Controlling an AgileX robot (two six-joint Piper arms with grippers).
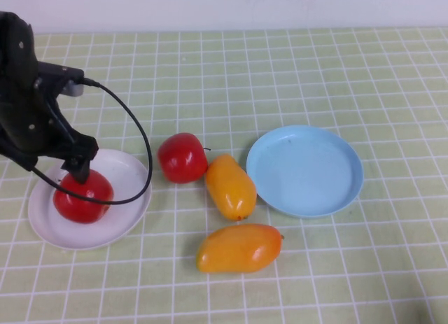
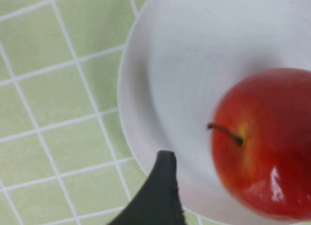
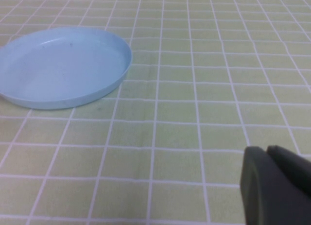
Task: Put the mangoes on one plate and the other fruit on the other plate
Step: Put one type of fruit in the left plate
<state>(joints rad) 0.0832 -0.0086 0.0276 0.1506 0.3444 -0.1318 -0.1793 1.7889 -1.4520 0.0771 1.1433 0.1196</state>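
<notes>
The mangoes lay on the worktop between the two plates, both smooth, glossy and orange-yellow with tapered ends. One mango (image 1: 230, 186) stood at a slant just beside the blue plate's left rim; the other mango (image 1: 239, 248) lay crosswise nearer the robot, close below the first, and I could not tell whether they touched. The light blue plate (image 1: 336, 191) was round with a raised rim and a matte, plain inside, and it held nothing. One round, shiny red apple (image 1: 182, 157) sat on the cloth, its side touching or nearly touching the slanted mango. The second apple (image 1: 82, 196) rested inside the white plate (image 1: 126, 219), a shallow round dish at the left; the left wrist view showed this apple's thin dark stem (image 2: 224, 132) and a bright gloss spot on its skin.

The left claw (image 1: 77, 171) hung right over the apple in the white plate, its black tip at the fruit's top. Only one dark finger (image 2: 158, 196) showed in the wrist view, beside the apple, but the claw was open. A black cable (image 1: 133, 128) looped from the arm across the plate's edge. The right claw (image 3: 277, 186) showed only in its own wrist view, a dark rounded shape low over the cloth, well apart from the blue plate; it was closed and empty.

The worktop (image 1: 280, 72) wore a pale green cloth gridded with white lines, ending at a plain pale wall (image 1: 245, 5).
</notes>
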